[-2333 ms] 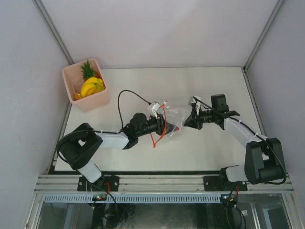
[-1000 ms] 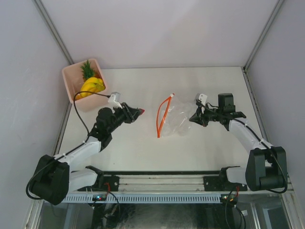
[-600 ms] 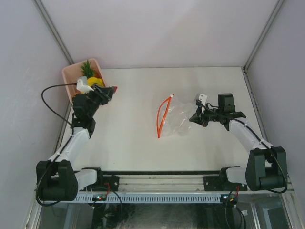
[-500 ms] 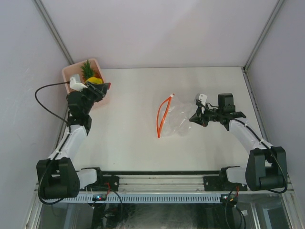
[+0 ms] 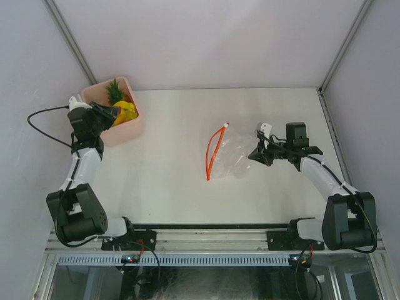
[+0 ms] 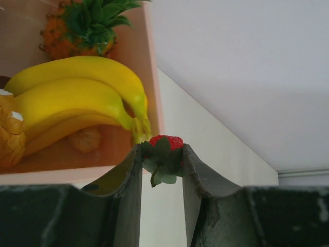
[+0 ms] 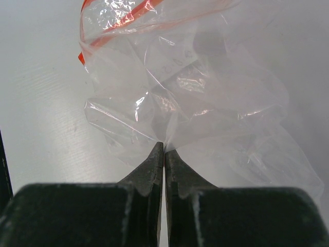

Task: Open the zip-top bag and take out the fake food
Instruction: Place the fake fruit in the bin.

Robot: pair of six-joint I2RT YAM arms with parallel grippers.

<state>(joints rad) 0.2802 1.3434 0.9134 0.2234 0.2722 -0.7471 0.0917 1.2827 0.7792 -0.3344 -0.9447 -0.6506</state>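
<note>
L gripper (image 6: 161, 154) is only partway closed, w/ a little strawberry (image 6: 163, 148) pinched btwn the tips, red top + green leaves poking out. It's hovering at the edge of the pink bin (image 6: 152, 77). The banana bunch (image 6: 72, 100) sits just past the tips, off to their left, and the pineapple (image 6: 77, 28) is further back behind that. R gripper (image 7: 164, 150) is closed all the way, nipping a fold of the clear zip-top bag (image 7: 205, 87). Rest of the bag spreads out ahead of its tips on the table (image 7: 41, 103), w/ the red-orange zip strip (image 7: 121, 23) at the far end, bowed apart.
</note>
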